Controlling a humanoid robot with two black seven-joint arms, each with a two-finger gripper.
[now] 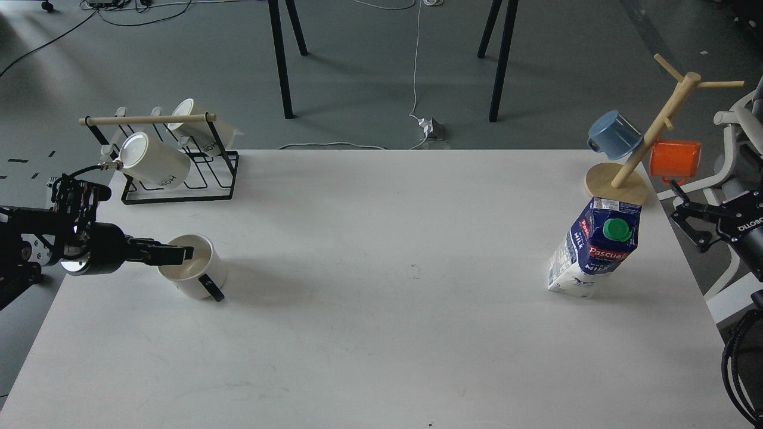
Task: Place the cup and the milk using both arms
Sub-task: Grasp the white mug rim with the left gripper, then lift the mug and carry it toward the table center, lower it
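The cup (192,275), a white mug with a black handle toward the front right, stands upright on the table's left side. My left gripper (180,254) comes in from the left at rim height, and its tip reaches over the cup's left rim into the opening. Its fingers show side-on as one dark bar, so I cannot tell their gap. The milk (595,247), a blue-and-white Pascual carton with a green cap, stands on the right side. My right gripper (686,216) is open and empty beyond the table's right edge, right of the carton.
A black wire rack (179,173) with two cream mugs stands at the back left, close behind the left arm. A wooden mug tree (617,182) with a blue cup (614,134) and an orange cup (675,159) stands just behind the milk.
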